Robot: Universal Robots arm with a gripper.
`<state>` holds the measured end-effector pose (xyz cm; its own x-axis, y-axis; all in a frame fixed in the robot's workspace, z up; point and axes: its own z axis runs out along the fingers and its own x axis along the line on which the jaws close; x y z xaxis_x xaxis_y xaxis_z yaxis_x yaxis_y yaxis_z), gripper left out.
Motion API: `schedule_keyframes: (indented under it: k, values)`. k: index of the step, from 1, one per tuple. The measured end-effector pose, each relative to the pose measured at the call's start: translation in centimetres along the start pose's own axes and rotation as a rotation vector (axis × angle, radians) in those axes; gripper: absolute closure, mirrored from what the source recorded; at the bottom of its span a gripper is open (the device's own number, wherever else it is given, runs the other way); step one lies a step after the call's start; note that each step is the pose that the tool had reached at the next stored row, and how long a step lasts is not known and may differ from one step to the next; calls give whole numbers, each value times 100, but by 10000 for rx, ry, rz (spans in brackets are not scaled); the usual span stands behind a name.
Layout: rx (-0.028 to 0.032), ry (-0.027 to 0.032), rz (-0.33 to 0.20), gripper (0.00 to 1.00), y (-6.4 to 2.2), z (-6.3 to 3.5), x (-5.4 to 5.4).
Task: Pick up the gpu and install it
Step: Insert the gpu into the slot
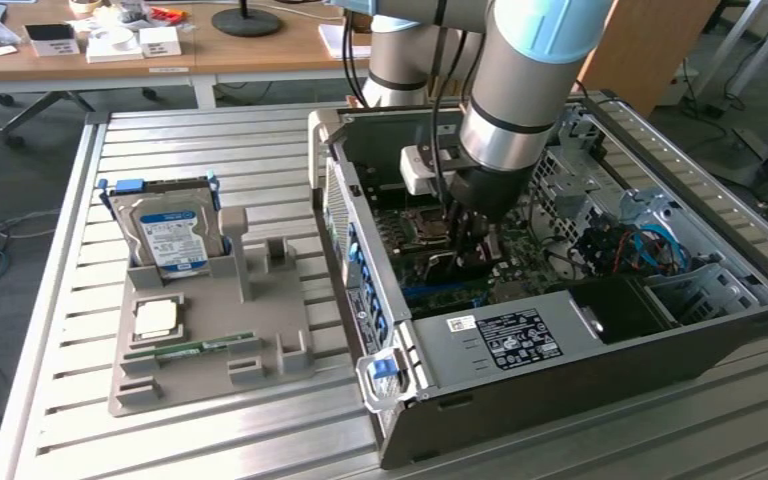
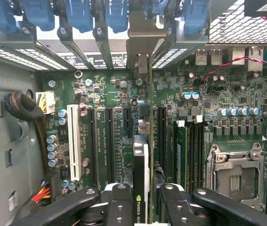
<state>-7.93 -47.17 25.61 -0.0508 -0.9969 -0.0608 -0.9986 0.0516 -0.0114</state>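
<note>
Wrist view: the gpu [image 2: 141, 165] is seen edge-on, clamped between the fingers of the hand [image 2: 145, 205]. It is held upright over the motherboard [image 2: 100, 94] inside the computer case [image 1: 544, 400], with its silver bracket [image 2: 140, 42] up against the rear openings [image 2: 95, 47]. The pick-up is judged done; whether the card is pressed fully home cannot be told, so seating and release are taken as left.

1. The gpu [image 2: 141, 174]: thin green board seen edge-on, with a black cooler on one face and a silver end bracket.
2. It stands on edge above the motherboard slots, clamped in the end effector [image 2: 145, 209].
3. In the exterior view it sits at 3 o'clock of centre, inside the case.
</note>
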Motion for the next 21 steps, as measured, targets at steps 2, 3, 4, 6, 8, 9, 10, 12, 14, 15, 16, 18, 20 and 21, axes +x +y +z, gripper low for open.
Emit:
schedule_keyframes:
  k: [2,3,4,6,8,9,10,12,14,15,16,18,20,21]
  values:
    - [1,-7,0,73,1,12,0]
    - [0,-3,0,73,1,11,1]
    - [0,-4,0,73,1,12,1]
    - [0,-3,1,73,3,12,1]
    - [-1,-11,1,73,5,14,0]
    - [-1,-12,0,73,5,14,0]
    - [1,-15,0,73,6,18,1]
    - [1,-13,0,73,9,35,2]
    - [-1,-11,0,73,9,41,2]
    - [-2,-12,0,73,10,40,2]
    - [-3,-23,0,73,10,41,2]
    - [-1,-52,2,73,11,42,2]
    - [-2,-54,2,73,11,42,2]
    - [-3,-55,1,73,10,43,2]
